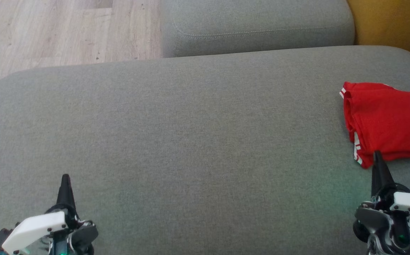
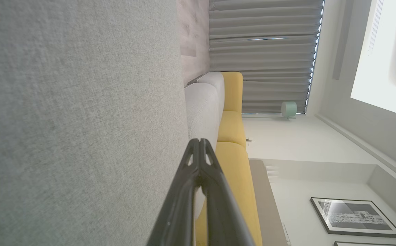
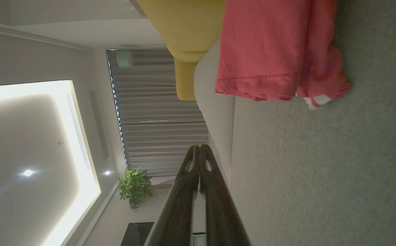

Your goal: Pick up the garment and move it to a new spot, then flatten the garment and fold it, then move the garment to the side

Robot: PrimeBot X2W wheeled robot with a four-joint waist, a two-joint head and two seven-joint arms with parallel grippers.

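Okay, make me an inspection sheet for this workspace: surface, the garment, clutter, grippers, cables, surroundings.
Surface: grey fabric cushion, broad and flat.
Job's things: red garment, folded into a compact stack at the cushion's right side, partly cut off by the head view's edge; white trim and dark lettering show.
Clutter: nothing seen.
Grippers: left gripper shut, holding nothing, at the cushion's near left; right gripper shut, holding nothing, tip just short of the garment's near edge.
Cables: nothing seen.
Surroundings: second grey cushion, wood floor, yellow sofa, grey curtains, potted plant, framed picture.
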